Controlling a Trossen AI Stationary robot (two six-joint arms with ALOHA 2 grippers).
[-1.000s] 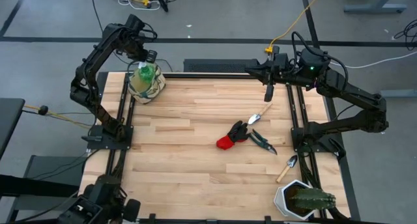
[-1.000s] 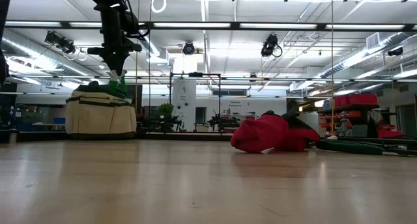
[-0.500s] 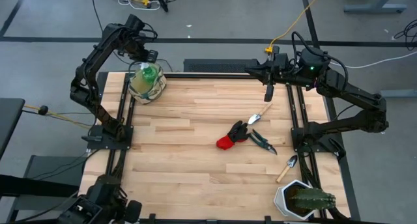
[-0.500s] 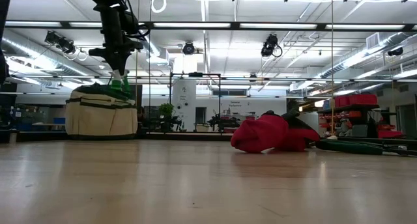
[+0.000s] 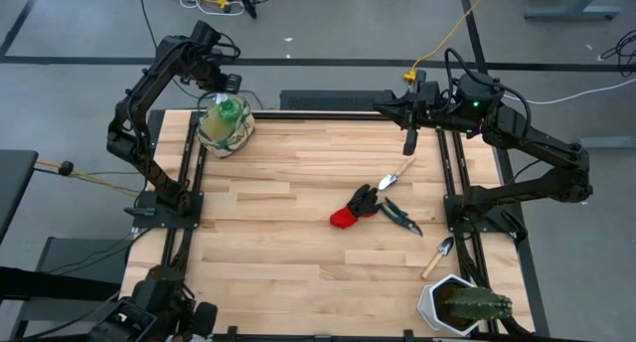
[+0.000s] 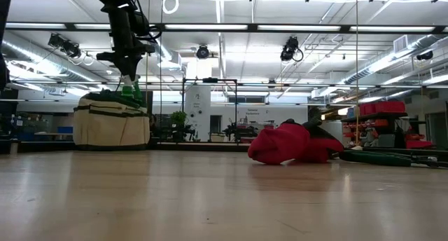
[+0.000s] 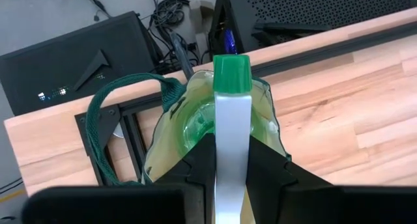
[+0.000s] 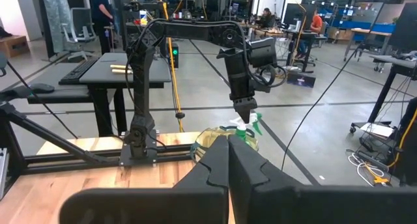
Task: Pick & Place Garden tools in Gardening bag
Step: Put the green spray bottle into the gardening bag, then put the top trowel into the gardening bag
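The beige gardening bag [image 5: 224,133] with green trim stands at the table's far left corner. My left gripper [image 5: 227,89] hangs over its mouth, shut on the green spray bottle [image 7: 195,129], whose body sits down inside the bag [image 7: 264,129]. In the low view only a bit of the green bottle [image 6: 130,91] shows above the bag's rim [image 6: 110,99]. The red-and-black glove [image 5: 350,211], pruning shears [image 5: 401,216] and one trowel [image 5: 395,174] lie mid-table; a second trowel [image 5: 438,256] lies near right. My right gripper [image 5: 408,141] waits shut, above the far right. My left gripper pinches the bottle's white spray head [image 7: 232,129] between its two fingers, just behind the green nozzle cap [image 7: 231,73]. The fingers come steeply from above. The bottle hangs below them, its body inside the bag's mouth; whether it stands on the bag's bottom is hidden.
A white pot with a green cactus [image 5: 463,304] stands at the near right corner. The bag's green handle [image 7: 103,123] loops out beside its mouth. Dark frame rails [image 5: 191,173] run along the table's left and right sides. Bare wood lies between the bag and the glove.
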